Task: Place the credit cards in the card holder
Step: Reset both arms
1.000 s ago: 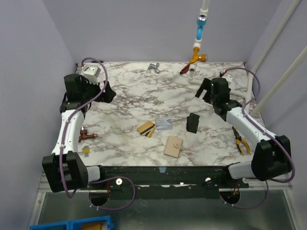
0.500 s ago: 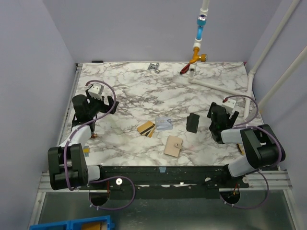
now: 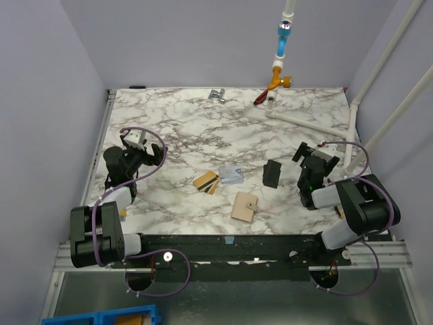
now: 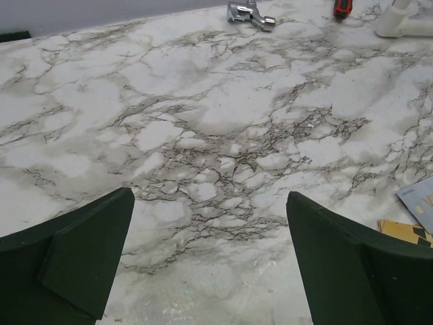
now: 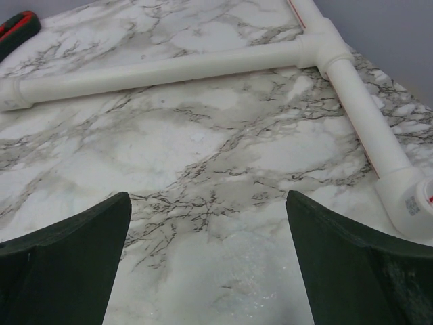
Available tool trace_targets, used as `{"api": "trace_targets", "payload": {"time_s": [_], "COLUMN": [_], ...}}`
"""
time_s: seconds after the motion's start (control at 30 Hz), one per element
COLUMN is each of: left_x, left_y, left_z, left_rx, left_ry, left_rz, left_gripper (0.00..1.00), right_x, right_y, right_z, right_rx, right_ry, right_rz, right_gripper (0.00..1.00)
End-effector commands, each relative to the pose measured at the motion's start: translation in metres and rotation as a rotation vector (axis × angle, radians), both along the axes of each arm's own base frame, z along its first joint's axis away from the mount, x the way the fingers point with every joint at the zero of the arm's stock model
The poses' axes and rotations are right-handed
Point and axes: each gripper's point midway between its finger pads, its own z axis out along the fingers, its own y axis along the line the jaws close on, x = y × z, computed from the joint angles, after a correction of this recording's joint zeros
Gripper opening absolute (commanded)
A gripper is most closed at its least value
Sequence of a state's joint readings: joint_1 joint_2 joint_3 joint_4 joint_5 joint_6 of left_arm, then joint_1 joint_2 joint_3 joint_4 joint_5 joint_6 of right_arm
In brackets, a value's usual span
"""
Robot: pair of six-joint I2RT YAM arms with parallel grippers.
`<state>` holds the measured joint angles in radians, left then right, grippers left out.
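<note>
A: Credit cards (image 3: 218, 179), where are they lying?
B: Flat on the marble table (image 3: 183, 128), well to the right of the left gripper (image 4: 210, 198) and well left of the right gripper (image 5: 206, 196). The gold ones are overlapping, and the grey-blue one is sitting just beside them.
A: Card holder (image 3: 244, 206)?
B: Lying flat near the cards, left of the right gripper and closer to the arm bases.
A: Grippers?
B: Both are gaping fully wide, gripping nothing and touching nothing.
</note>
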<state>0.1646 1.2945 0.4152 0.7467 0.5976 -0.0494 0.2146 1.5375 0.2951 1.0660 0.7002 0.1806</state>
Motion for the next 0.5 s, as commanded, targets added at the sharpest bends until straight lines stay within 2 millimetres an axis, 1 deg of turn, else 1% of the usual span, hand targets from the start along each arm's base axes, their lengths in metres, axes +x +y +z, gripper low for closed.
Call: {"api": "trace_targets", "payload": {"time_s": [0.0,0.07,0.1,0.2,0.27,0.3,0.33,0.37,0.4,0.43,0.47], "left_x": [0.001,0.001,-0.001,-0.017,-0.022,-0.023,-0.025,-0.029,-0.033,-0.035,-0.032], "left_y": [0.005,0.005,0.003,-0.002,0.003,0.011,0.017,0.016,0.008,0.008,0.011], "left_z": [0.013,0.013,0.013,0.018,0.018,0.018,0.019,0.016,0.018,0.019,0.014], "left_rx": [0.008,0.008,0.01,0.042,0.049,0.038,0.031,0.043,0.056,0.065,0.088], "left_ry": [-0.065,-0.064,-0.074,-0.167,-0.204,-0.223,-0.245,-0.271,-0.324,-0.348,-0.313], "left_rz": [0.02,0.019,0.012,-0.005,0.058,0.128,0.179,0.194,0.182,0.209,0.234], "left_gripper": [0.99,0.99,0.99,0.99,0.98,0.98,0.99,0.99,0.98,0.99,0.98], "right_x": [0.016,0.018,0.014,0.006,0.006,0.005,0.006,0.01,0.014,0.016,0.017], "right_y": [0.016,0.027,0.028,0.032,0.036,0.037,0.033,0.032,0.031,0.029,0.026], "right_z": [0.014,0.014,0.014,0.019,0.017,0.01,0.012,0.009,0.007,0.002,0.002], "right_rx": [-0.015,-0.034,-0.033,-0.03,-0.035,-0.021,-0.024,-0.037,-0.013,0.003,0.018], "right_ry": [-0.072,-0.072,-0.08,-0.114,-0.119,-0.099,-0.128,-0.115,-0.101,-0.079,-0.083], "right_rz": [0.107,0.188,0.198,0.238,0.265,0.286,0.275,0.274,0.27,0.271,0.272], "right_gripper": [1.0,1.0,1.0,1.0,1.0,1.0,1.0,1.0,1.0,1.0,1.0]}}
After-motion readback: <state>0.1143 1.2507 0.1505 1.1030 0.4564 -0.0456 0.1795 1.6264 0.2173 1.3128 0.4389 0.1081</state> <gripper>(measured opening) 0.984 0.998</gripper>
